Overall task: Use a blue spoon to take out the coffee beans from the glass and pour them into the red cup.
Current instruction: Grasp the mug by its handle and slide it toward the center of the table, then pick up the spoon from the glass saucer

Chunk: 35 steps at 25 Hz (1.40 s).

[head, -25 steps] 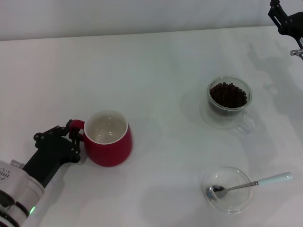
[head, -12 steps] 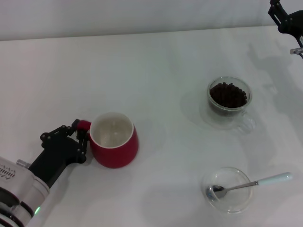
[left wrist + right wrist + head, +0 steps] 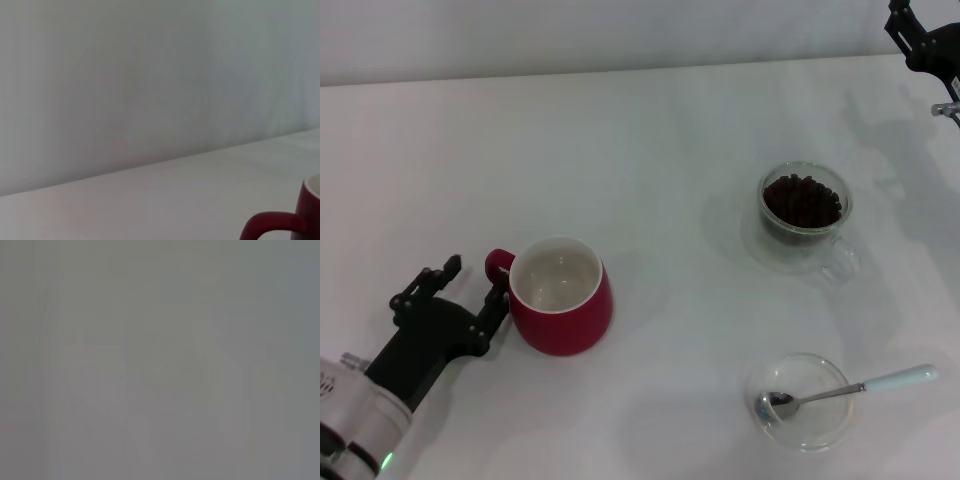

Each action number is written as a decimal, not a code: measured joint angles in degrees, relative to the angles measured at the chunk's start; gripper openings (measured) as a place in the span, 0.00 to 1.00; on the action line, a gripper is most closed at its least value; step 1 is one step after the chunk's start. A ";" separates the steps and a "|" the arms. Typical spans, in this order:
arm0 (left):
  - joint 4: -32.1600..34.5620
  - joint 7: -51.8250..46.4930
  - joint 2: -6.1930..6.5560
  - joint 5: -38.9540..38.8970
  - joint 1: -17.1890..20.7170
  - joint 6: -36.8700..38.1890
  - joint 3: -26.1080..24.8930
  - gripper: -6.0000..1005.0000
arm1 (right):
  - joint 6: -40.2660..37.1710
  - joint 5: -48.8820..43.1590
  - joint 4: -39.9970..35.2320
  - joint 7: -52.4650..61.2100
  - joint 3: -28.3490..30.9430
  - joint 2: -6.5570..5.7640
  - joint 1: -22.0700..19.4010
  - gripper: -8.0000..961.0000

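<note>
1. A white desk (image 3: 650, 130) is seen filling nearly the whole head view.
2. A shallow clear glass dish (image 3: 800, 402) is set on the desk near its front right part.
3. A pale wall (image 3: 620, 35) is seen behind the desk's far edge, and again in the left wrist view (image 3: 150, 75).

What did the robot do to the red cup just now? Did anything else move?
The left gripper slid the red cup a little to the right by its handle, then opened its jaws and let go; it now sits just beside the handle. The glass of coffee beans, the blue spoon in its glass dish and the right gripper stayed put.
</note>
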 joint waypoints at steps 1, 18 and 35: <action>0.02 0.00 0.05 0.00 0.35 0.36 -0.01 0.39 | -0.01 -0.01 -0.02 0.04 0.00 0.01 -0.01 0.89; -1.20 2.99 0.25 -12.23 12.99 19.31 -0.40 0.78 | -1.38 -2.45 -1.87 11.33 -1.67 -0.07 -1.54 0.89; -4.12 -2.27 0.51 -25.08 5.97 22.55 -0.23 0.85 | -8.62 -12.86 -1.95 20.56 -2.61 -1.29 -9.92 0.89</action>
